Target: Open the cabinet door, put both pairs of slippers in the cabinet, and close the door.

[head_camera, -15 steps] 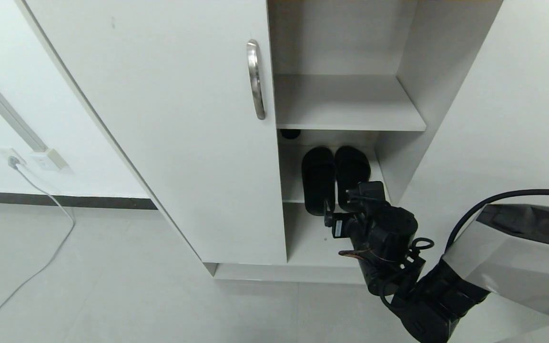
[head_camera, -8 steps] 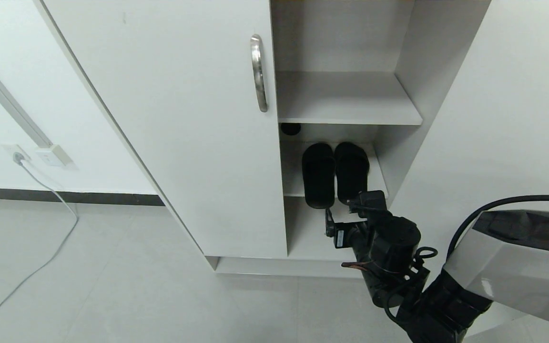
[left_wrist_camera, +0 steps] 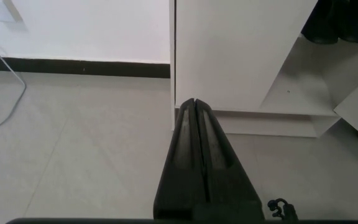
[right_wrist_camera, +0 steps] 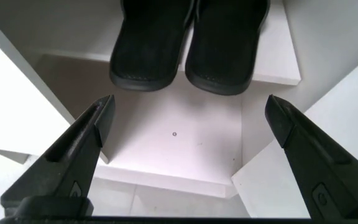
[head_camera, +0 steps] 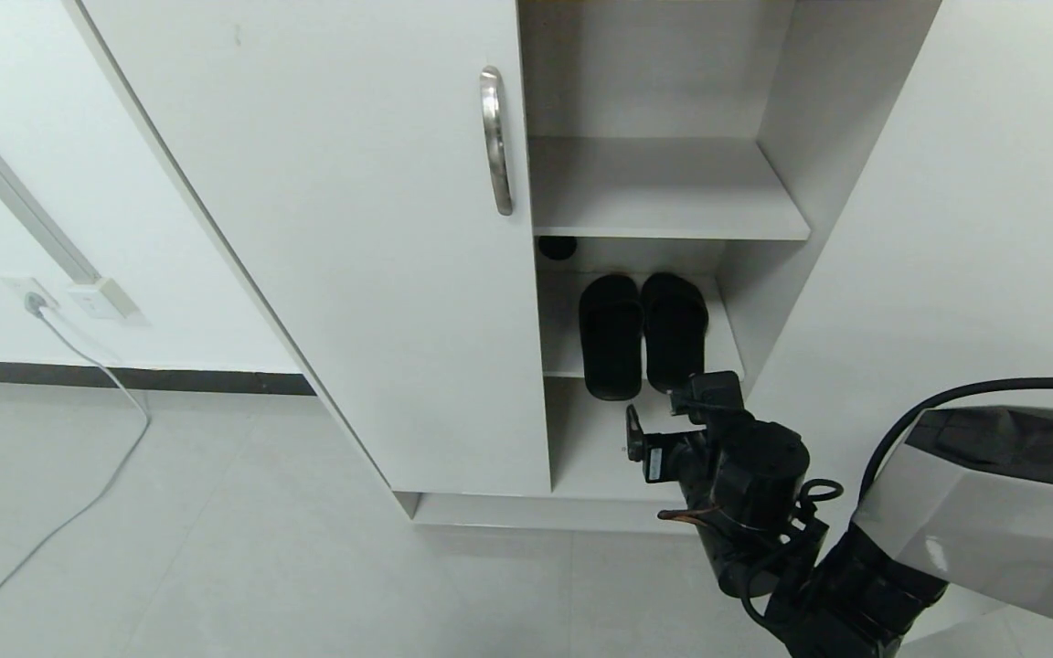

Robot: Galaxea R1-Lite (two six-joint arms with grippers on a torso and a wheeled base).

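Note:
A pair of black slippers (head_camera: 643, 334) lies side by side on the cabinet's middle shelf (head_camera: 558, 343), heels at the front edge. My right gripper (head_camera: 668, 408) hangs just in front of and below those heels, open and holding nothing. In the right wrist view the slippers (right_wrist_camera: 188, 43) sit above the gap of the right gripper (right_wrist_camera: 188, 115), and the bottom compartment (right_wrist_camera: 179, 146) lies beyond it. The left door (head_camera: 353, 228) with its metal handle (head_camera: 494, 137) is closed; the right door (head_camera: 965, 228) stands open. My left gripper (left_wrist_camera: 195, 106) is shut over the floor, in front of the cabinet's left part.
The upper shelf (head_camera: 664, 187) is bare. A small dark object (head_camera: 557, 247) sits at the back, under the upper shelf. A wall socket (head_camera: 28, 297) and a grey cable (head_camera: 79, 512) run along the floor at the left. Pale floor tiles (head_camera: 307, 585) lie open before the cabinet.
The head camera shifted slightly. My right gripper has drawn back and down from the slipper heels; the slippers stay on the shelf.

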